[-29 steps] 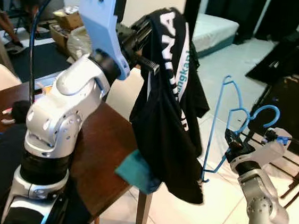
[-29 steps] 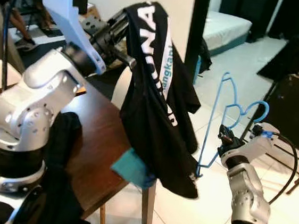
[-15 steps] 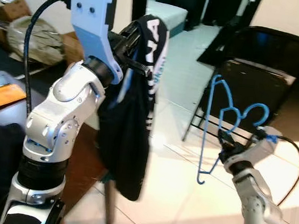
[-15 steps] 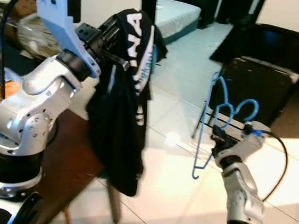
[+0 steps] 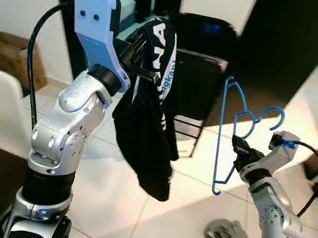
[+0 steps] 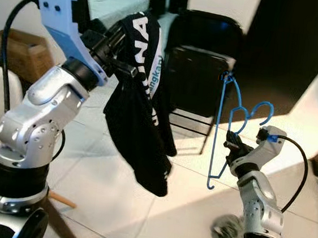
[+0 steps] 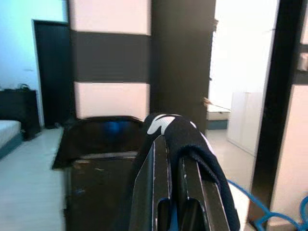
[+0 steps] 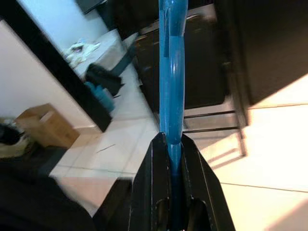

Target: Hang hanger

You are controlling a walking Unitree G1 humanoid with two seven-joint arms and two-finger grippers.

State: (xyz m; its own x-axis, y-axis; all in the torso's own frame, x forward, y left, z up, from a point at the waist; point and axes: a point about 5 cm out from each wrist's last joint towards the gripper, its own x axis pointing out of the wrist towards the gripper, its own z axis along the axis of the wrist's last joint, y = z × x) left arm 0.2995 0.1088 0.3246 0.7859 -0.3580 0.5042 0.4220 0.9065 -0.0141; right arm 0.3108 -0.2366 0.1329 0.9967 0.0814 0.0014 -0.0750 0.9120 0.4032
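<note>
My right gripper (image 5: 241, 151) pinches the thin blue wire hanger (image 5: 230, 132) upright; my left gripper (image 5: 136, 49), pressed together, holds the black printed T-shirt (image 5: 150, 118) aloft. The view has swung from table to black folding chair (image 5: 201, 72) (I judge garment and hanger unjoined).

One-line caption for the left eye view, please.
Left gripper holds up a black shirt; right gripper grips a blue hanger.

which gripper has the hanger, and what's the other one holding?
The right gripper is clamped on the blue hanger, held upright over the tiled floor. The left gripper, raised higher, holds a black shirt with white lettering, draped over its fingers.
</note>
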